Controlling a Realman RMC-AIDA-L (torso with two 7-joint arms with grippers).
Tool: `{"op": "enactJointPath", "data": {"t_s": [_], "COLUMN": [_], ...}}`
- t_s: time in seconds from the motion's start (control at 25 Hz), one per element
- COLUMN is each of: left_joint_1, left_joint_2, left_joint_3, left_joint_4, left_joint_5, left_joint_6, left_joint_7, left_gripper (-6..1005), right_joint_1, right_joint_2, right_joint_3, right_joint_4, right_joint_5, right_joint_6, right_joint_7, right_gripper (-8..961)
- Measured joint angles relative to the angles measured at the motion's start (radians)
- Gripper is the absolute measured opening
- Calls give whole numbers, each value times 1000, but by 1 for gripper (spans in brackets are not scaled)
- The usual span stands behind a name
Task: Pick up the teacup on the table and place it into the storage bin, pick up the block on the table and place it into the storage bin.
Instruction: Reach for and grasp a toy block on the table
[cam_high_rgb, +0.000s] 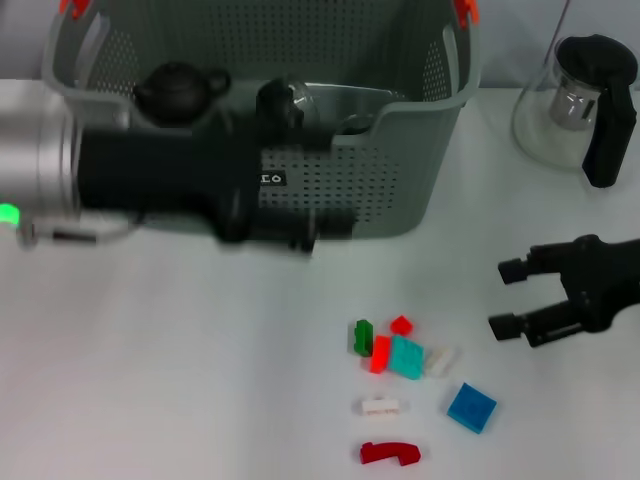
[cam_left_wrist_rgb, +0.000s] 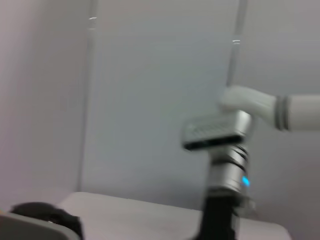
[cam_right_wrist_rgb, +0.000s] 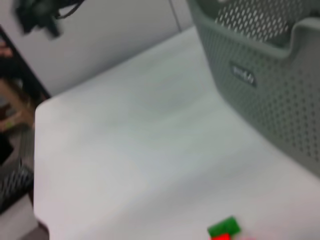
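Observation:
The grey perforated storage bin (cam_high_rgb: 400, 190) stands at the back centre, and its wall shows in the right wrist view (cam_right_wrist_rgb: 280, 100). My left arm (cam_high_rgb: 150, 180) reaches across its front wall. The left gripper (cam_high_rgb: 290, 215) is a dark blur there. A dark rounded shape (cam_high_rgb: 280, 100) sits at the bin's rim just beyond it; I cannot tell whether it is the teacup. Several small blocks lie on the table, among them a green one (cam_high_rgb: 363, 336) (cam_right_wrist_rgb: 223, 227), a teal one (cam_high_rgb: 407, 357) and a blue one (cam_high_rgb: 471, 407). My right gripper (cam_high_rgb: 508, 297) hovers open to their right, holding nothing.
A small dark teapot (cam_high_rgb: 180, 90) and a clear glass vessel (cam_high_rgb: 335, 110) are in the bin. A glass pitcher with a black handle (cam_high_rgb: 585, 110) stands at the back right. The white table (cam_high_rgb: 150, 380) stretches bare to the left of the blocks.

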Motion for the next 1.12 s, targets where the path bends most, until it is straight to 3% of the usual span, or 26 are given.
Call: {"op": "enactJointPath", "data": {"t_s": [0.12, 0.32, 0.6, 0.88, 1.12], "left_joint_1": [70, 98, 100, 90, 85], "left_joint_2": [-20, -25, -24, -19, -18], "left_joint_3": [-15, -45, -75, -92, -94], "left_joint_4": [-48, -92, -155, -173, -175], "left_joint_5": [5, 44, 89, 182, 211], "left_joint_6": [36, 40, 41, 34, 19], "left_joint_7": [150, 198, 219, 242, 254], "left_gripper": [927, 927, 927, 927, 927], "right_joint_1": [18, 78, 163, 226, 249], "right_joint_2": [3, 16, 50, 103, 116], "right_joint_3": [-6, -43, -143, -269, -412], "right_joint_4": [-21, -83, -103, -103, -99], "right_joint_5": [-49, -182, -313, -375, -360], "right_joint_6": [-25, -83, -87, -62, -16], "right_joint_7": [33, 173, 337, 468, 581], "right_gripper": [946, 946, 946, 947, 946]}}
